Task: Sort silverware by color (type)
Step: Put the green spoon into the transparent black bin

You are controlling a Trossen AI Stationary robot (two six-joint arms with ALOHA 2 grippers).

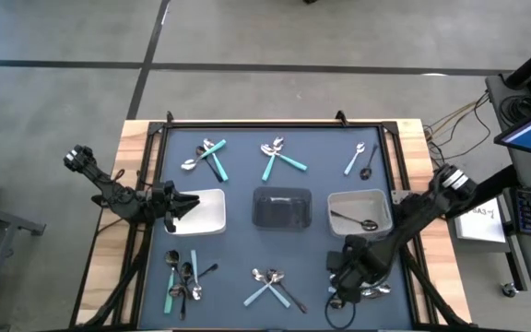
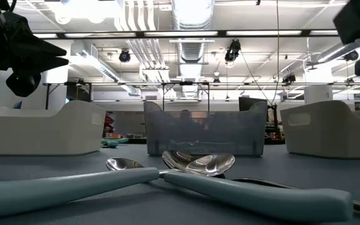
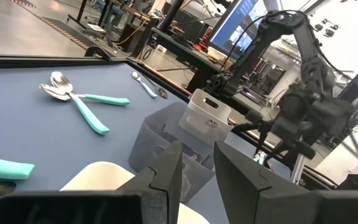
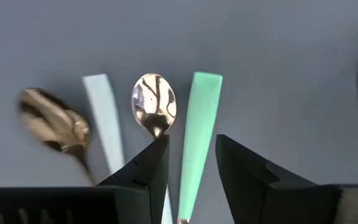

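Spoons lie in small heaps on the dark blue mat: far left [image 1: 208, 157], far middle [image 1: 279, 157], far right [image 1: 359, 159], near left [image 1: 184, 277], near middle [image 1: 273, 286] and near right [image 1: 369, 291]. My right gripper [image 1: 344, 277] hangs open over the near right heap, pointing down. Below its fingers [image 4: 191, 162] lie a silver spoon [image 4: 154, 106], a teal handle [image 4: 199, 137] and a pale blue handle [image 4: 104, 121]. My left gripper [image 1: 187, 205] waits level over the white left tray [image 1: 212, 219], open, with nothing between its fingers [image 3: 197, 168].
Three trays stand in a row across the middle: white at left, a dark translucent one [image 1: 281, 207] in the centre, white at right [image 1: 359, 212] with a dark spoon [image 1: 358, 221] in it. The near middle spoons [image 2: 199, 165] lie close to the low camera.
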